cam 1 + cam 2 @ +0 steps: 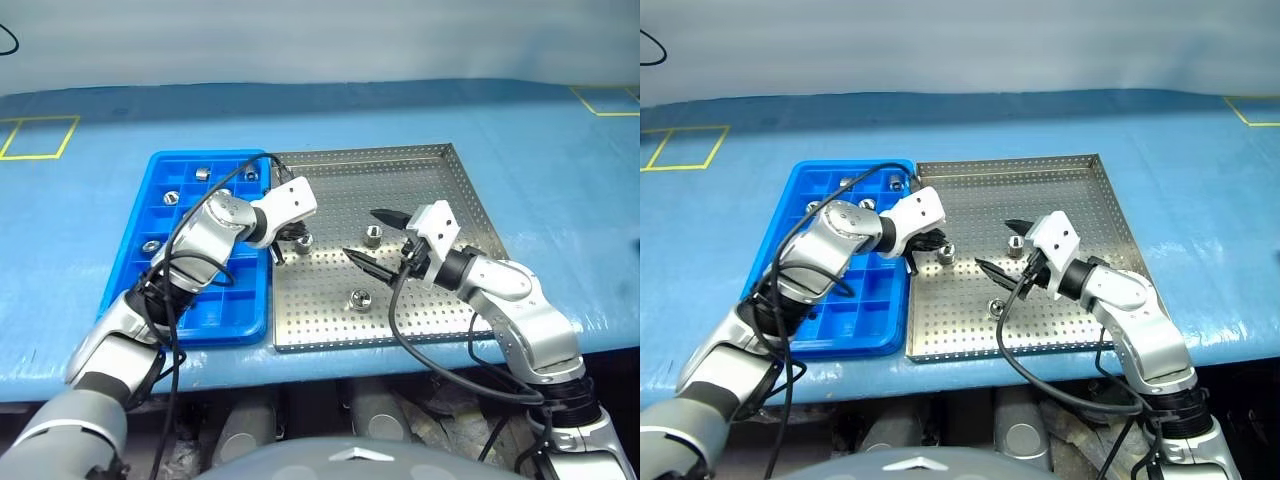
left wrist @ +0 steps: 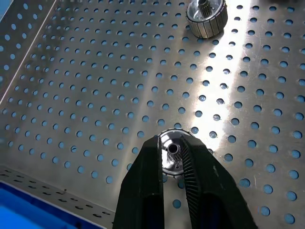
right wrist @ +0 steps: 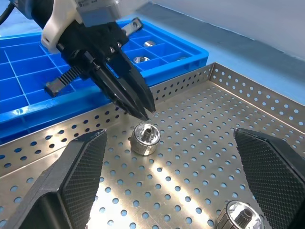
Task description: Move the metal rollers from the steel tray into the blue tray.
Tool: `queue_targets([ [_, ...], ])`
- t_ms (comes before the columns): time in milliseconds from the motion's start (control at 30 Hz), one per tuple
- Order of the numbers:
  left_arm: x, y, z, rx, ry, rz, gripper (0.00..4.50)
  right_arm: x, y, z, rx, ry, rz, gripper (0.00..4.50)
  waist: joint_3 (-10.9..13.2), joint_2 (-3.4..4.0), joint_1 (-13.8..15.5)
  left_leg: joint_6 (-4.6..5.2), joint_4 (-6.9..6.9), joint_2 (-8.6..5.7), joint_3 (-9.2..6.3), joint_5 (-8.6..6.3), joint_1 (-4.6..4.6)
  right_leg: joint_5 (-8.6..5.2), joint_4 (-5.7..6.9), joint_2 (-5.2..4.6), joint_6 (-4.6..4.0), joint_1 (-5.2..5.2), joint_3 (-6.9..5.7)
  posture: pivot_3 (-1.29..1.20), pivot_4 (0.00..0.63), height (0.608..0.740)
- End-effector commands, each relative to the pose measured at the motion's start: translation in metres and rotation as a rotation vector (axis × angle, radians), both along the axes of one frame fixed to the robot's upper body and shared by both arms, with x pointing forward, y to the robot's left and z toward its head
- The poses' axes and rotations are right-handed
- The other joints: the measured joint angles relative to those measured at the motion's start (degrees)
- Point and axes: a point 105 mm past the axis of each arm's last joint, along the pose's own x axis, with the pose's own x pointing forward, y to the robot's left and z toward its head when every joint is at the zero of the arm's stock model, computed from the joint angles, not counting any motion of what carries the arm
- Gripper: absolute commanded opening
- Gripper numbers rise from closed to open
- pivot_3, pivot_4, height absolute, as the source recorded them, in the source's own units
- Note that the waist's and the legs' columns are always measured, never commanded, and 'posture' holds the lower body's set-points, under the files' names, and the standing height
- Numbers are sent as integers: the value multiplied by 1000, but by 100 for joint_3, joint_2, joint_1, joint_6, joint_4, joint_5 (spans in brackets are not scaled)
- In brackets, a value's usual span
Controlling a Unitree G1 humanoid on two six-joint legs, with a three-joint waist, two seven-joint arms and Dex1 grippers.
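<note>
The steel tray holds three metal rollers: one near its left rim, one mid-tray and one nearer the front. My left gripper is shut, its tips just above the left roller, which rests on the perforated floor. In the left wrist view that roller shows past the closed fingertips. My right gripper hovers open over the tray's middle, holding nothing. The blue tray lies left of the steel tray, with several rollers in its far compartments.
Both trays sit side by side on a pale blue table cover. Yellow tape squares mark the cover at the far left and far right. Black cables trail from both wrists over the trays' front edges.
</note>
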Motion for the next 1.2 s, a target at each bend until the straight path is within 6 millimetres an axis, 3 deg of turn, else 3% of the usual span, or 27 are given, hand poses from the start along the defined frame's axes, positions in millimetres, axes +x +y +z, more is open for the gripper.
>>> queue_targets([
  [33,-1,13,25,-43,-71,35,612,0,2,9,8,-41,20,4500,0,0,-1,-3,0,1,0,2,0,2,1,0,-4,0,0,-248,150,740],
  [133,-1,17,27,-56,-76,63,612,2,5,8,7,-36,38,4500,0,0,30,-4,0,1,-1,2,2,3,2,3,-5,1,-2,-228,150,740],
  [267,-4,7,20,-58,-75,16,612,4,10,9,14,-39,56,4500,0,0,86,-11,3,-2,0,7,2,4,2,2,-1,4,-2,-221,150,740],
  [367,-3,-3,13,-65,-47,6,1215,4,11,9,13,-40,58,4500,0,0,136,-22,2,-2,-1,13,2,9,1,3,-10,4,-2,-231,150,740],
  [500,4,-4,10,-64,-29,46,2498,2,8,8,14,-40,45,4500,0,0,173,-21,3,-5,4,12,1,10,-1,1,-10,4,1,-249,150,740],
  [767,12,-3,-2,26,-39,44,2498,2,6,8,25,-48,26,4500,0,0,148,-20,3,-4,9,12,1,10,-1,2,-9,3,5,-268,150,740],
  [1200,9,-7,-21,75,36,-11,2498,2,6,8,29,-54,21,4500,0,0,57,-10,3,-3,9,7,2,10,0,2,-9,3,6,-275,150,740],
])
